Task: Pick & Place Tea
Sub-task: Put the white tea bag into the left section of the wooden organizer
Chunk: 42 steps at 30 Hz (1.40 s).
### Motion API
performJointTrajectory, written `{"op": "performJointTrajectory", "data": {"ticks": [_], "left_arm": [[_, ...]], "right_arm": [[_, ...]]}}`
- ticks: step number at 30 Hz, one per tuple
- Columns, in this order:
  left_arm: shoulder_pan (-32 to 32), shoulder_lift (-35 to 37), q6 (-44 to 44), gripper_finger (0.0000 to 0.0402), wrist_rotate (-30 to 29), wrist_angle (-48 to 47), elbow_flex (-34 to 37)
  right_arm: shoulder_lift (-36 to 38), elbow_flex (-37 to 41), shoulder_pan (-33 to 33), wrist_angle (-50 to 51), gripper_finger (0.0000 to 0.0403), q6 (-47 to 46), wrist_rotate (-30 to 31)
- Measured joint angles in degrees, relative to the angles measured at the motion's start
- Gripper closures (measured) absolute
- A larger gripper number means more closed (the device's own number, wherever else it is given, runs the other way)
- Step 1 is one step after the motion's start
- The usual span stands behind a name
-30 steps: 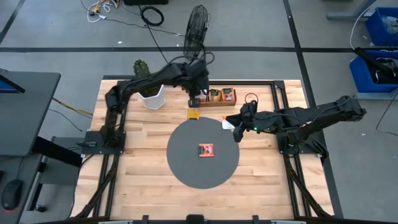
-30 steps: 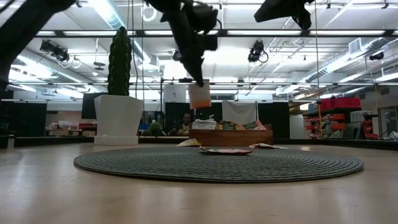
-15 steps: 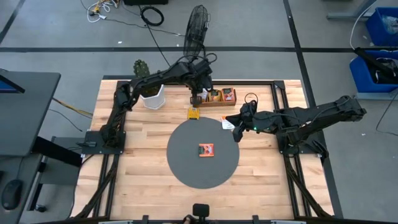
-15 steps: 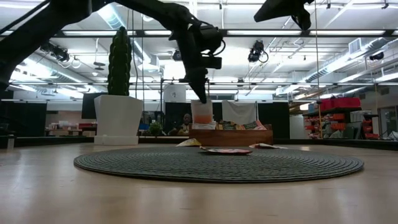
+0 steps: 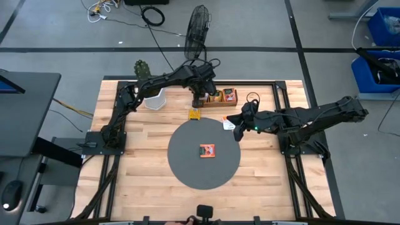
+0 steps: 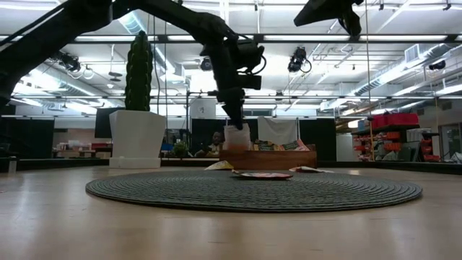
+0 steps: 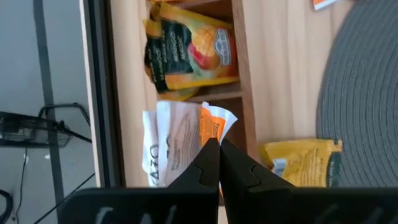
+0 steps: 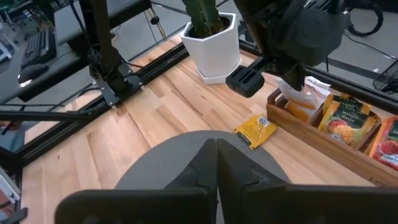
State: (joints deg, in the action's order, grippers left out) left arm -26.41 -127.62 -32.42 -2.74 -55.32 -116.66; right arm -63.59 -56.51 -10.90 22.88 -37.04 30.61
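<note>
Currently the left tool (image 7: 219,146), clamped on a white sachet (image 7: 180,146), hangs over the tray (image 5: 219,102) at 12 o'clock; lower fully, then release.

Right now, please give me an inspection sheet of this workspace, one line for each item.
Surface: wooden table with round grey mat.
Job's things: white-orange sachet pinched over wooden tray; red sachet on mat; yellow sachet at the mat's far edge; more in tray.
Clutter: potted cactus.
Grippers: left gripper shut on sachet; right gripper shut, empty, at the mat's right edge.
Cables: loose leads on floor.
Surroundings: fan, blue bins.
</note>
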Motion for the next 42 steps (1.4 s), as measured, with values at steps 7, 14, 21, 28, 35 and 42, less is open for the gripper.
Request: {"op": "performJointTrajectory", "data": {"ticks": [7, 14, 21, 28, 35, 42], "left_arm": [[-0.1, -0.5, -1.6, 0.04, 0.4, 0.8, 0.0], [-0.1, -2.2, -1.3, 0.04, 1.0, -1.0, 0.1], [-0.1, -2.7, -0.5, 0.04, -3.1, 1.8, 0.1], [-0.1, -2.7, -0.2, 0.0379, -3.2, 4.3, 0.1], [-0.1, -2.7, -0.1, 0.0293, -3.5, 4.6, 0.1], [0.0, -2.7, 0.1, 0.0225, -16.8, 5.1, 0.1]], "right_arm": [[0.0, 0.0, 0.0, 0.0, 0.0398, 0.0, 0.0], [0.0, 0.0, 0.0, -0.1, 0.0398, 0.0, 0.0], [0.0, 0.0, 0.0, 0.1, 0.0398, -0.1, 0.0], [0.0, 0.0, 0.0, 0.4, 0.0398, -0.1, 0.0], [0.0, 0.0, 0.0, 0.4, 0.0398, -0.1, 0.0], [0.0, 0.0, 0.3, 0.5, 0.0398, -0.1, 0.0]]}}
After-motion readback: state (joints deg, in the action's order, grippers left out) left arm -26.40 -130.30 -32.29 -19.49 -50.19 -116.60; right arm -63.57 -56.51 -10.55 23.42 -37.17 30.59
